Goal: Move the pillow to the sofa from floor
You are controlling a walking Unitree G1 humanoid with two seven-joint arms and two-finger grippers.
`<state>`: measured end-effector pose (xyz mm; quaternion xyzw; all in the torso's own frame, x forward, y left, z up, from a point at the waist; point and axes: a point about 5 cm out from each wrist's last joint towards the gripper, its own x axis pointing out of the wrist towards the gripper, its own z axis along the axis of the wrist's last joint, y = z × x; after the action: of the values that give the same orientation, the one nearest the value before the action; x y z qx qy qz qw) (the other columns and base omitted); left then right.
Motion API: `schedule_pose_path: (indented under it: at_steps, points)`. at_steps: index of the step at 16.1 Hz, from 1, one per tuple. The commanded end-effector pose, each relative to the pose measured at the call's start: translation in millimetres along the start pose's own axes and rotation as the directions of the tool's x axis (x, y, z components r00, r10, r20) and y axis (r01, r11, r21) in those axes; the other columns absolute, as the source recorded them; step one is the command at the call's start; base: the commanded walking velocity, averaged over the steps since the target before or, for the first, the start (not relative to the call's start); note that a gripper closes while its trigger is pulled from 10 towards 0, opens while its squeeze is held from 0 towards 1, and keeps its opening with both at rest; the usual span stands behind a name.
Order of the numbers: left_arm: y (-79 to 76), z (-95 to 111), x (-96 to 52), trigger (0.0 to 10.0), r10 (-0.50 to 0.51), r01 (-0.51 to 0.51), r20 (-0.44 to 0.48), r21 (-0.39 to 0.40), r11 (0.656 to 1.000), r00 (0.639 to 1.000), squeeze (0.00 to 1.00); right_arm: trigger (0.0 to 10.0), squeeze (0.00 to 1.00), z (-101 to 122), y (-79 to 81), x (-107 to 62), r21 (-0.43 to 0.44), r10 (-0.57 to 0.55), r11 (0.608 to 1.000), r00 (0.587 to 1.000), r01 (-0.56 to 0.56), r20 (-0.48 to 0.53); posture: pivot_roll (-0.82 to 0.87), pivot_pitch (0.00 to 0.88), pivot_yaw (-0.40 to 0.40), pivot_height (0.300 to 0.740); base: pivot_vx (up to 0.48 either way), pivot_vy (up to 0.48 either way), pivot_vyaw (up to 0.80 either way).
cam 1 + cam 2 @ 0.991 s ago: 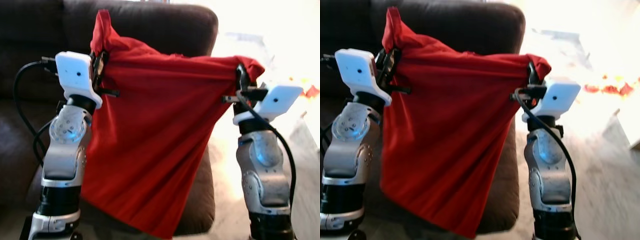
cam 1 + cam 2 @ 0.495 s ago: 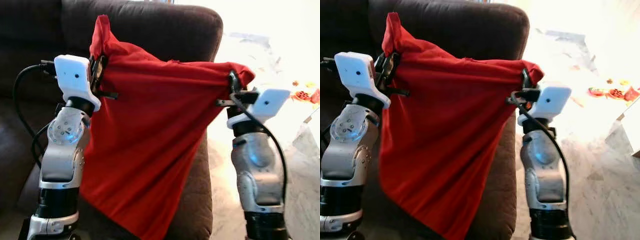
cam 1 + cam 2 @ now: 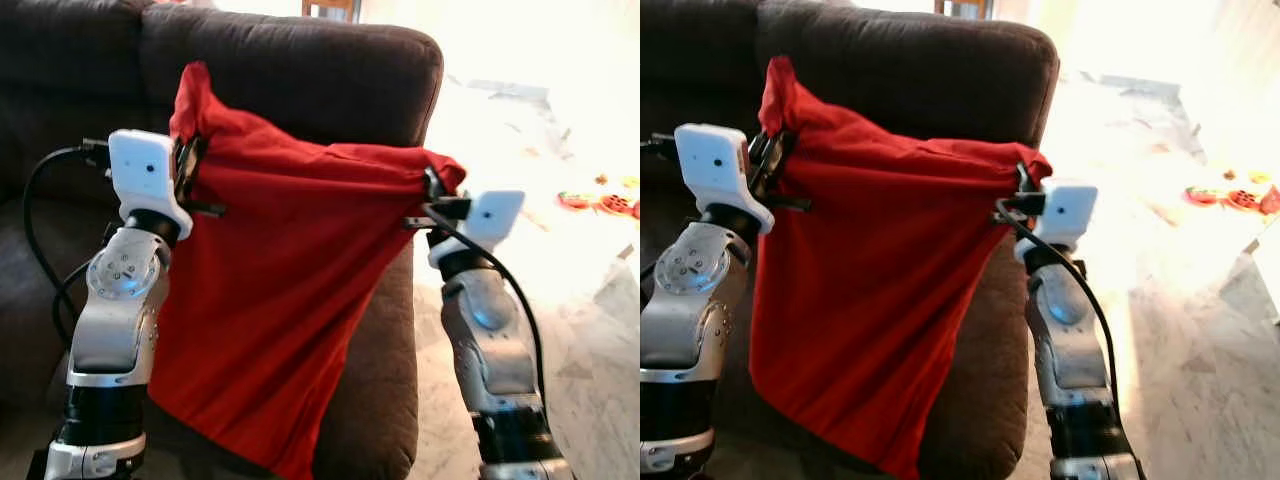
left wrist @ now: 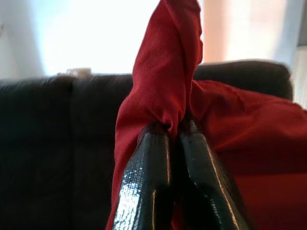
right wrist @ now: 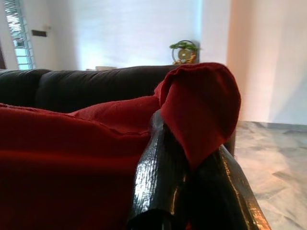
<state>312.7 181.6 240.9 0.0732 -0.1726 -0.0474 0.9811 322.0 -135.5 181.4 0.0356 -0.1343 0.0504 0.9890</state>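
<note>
The pillow [image 3: 290, 300] hangs in the air in front of the dark sofa [image 3: 300, 60], slung by its two top corners between the raised arms; it looks limp and light, more loose red cover than firm cushion, so it should sag and swing rather than hold shape. The left gripper [image 4: 173, 132] has its jaws pressed together on one bunched corner; the right gripper [image 5: 184, 139] pinches the other corner, which folds over its fingers. The corners seem the sensible hold, though thin cloth could slip under a jerk. The pillow screens the sofa seat behind it; its lower tip is cut off by the frame edge.
</note>
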Motion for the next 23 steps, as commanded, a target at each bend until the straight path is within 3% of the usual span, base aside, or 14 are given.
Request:
schedule_pose_path:
  at_steps: [1, 3, 7, 13, 19, 23]
  points:
    - [11.5, 4, 0.3, 10.0, 0.050, -0.051, 0.022, 0.026, 0.998, 0.998, 0.00, 10.0, 0.00, 9, -1.9, 5.6, -0.007, 0.000, 1.000, 0.999, 0.000, 0.046, 0.14, 0.055, -0.074, 0.740, 0.000, 0.000, 0.00]
    - [16.1, 6, 3.7, 10.0, 0.064, -0.064, 0.036, 0.023, 0.998, 0.997, 0.00, 10.0, 0.00, 14, -2.1, 12.8, -0.009, 0.005, 1.000, 0.997, -0.004, 0.071, 0.14, 0.054, -0.074, 0.740, 0.000, 0.000, 0.00]
    - [25.3, 32, 8.8, 10.0, 0.128, -0.130, 0.172, 0.002, 0.992, 0.977, 0.00, 10.0, 0.00, 44, 0.4, 25.0, -0.012, 0.016, 1.000, 0.983, -0.014, 0.184, 0.13, 0.054, -0.075, 0.740, 0.000, 0.000, 0.00]
    - [26.1, 33, 14.8, 10.0, 0.125, -0.128, 0.184, 0.004, 0.992, 0.975, 0.00, 10.0, 0.00, 73, -2.5, 39.6, -0.024, 0.016, 1.000, 0.960, -0.010, 0.280, 0.13, 0.055, -0.078, 0.740, 0.000, 0.000, 0.00]
    - [24.7, 21, 32.9, 10.0, 0.049, -0.051, 0.122, 0.014, 0.999, 0.991, 0.00, 10.0, 0.00, 54, -14.0, 38.0, -0.045, -0.035, 0.998, 0.979, 0.045, 0.201, 0.13, 0.059, -0.071, 0.740, 0.000, 0.000, 0.00]
    - [34.0, 26, 39.8, 10.0, 0.075, -0.079, 0.149, 0.022, 0.997, 0.986, 0.00, 10.0, 0.00, 54, -14.8, 40.6, -0.040, -0.049, 0.998, 0.978, 0.058, 0.203, 0.13, 0.062, -0.072, 0.740, 0.000, 0.000, 0.00]
